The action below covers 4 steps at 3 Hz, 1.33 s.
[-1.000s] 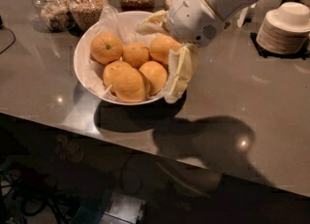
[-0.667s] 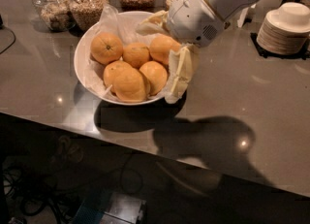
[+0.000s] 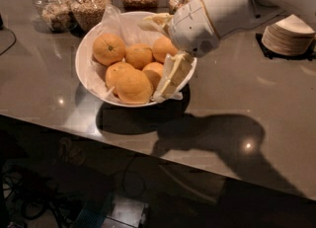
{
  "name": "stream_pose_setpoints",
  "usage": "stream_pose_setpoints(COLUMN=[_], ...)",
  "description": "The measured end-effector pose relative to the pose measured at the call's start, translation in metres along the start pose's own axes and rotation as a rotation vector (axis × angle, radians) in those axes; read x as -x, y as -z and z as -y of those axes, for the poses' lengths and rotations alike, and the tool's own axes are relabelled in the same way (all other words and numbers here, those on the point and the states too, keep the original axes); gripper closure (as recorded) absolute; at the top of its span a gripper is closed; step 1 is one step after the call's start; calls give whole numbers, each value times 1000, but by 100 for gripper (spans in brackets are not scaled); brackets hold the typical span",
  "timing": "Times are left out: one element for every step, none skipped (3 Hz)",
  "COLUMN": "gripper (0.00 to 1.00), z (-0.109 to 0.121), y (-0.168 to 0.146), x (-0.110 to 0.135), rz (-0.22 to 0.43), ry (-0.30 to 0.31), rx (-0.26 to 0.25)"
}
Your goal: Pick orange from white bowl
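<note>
Checked against the view one second back: found white bowl (image 3: 80, 69), its fruit, glass jars (image 3: 89, 5) and stack of plates (image 3: 291, 34) unmoved; found gripper (image 3: 153, 57) shifted a little sideways, with a slight turn of the wrist. Located gripper over the right half of the bowl, toward the far edge of the bench, left of centre. Recorded fingers (image 3: 173, 74) spread wide, one over the bowl's far rim, the other hanging across the rim facing the right edge; nothing clamped. Placed the orange (image 3: 163, 48) in the bowl between the two fingers, on paper lining (image 3: 116, 17), right of a stem-dotted orange (image 3: 108, 48); contact with either finger not resolvable. Logged jars along the far edge, plates toward the far right corner. Searched for writing: none legible.
</note>
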<state>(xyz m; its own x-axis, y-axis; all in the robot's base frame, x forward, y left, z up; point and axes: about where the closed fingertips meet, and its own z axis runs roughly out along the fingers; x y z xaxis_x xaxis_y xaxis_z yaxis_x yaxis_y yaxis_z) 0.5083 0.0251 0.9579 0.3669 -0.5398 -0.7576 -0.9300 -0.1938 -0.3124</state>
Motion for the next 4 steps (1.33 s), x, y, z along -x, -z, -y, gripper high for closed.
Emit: stream_pose_setpoints(gripper=[0,0,15,18], z=[15,17,18,20], y=[-14,-34,-56,-65], x=[3,4,-4,-20], rz=[70,79,71,55], ry=[-22,-75,-141,-210], rx=[-50,-20,7,-3])
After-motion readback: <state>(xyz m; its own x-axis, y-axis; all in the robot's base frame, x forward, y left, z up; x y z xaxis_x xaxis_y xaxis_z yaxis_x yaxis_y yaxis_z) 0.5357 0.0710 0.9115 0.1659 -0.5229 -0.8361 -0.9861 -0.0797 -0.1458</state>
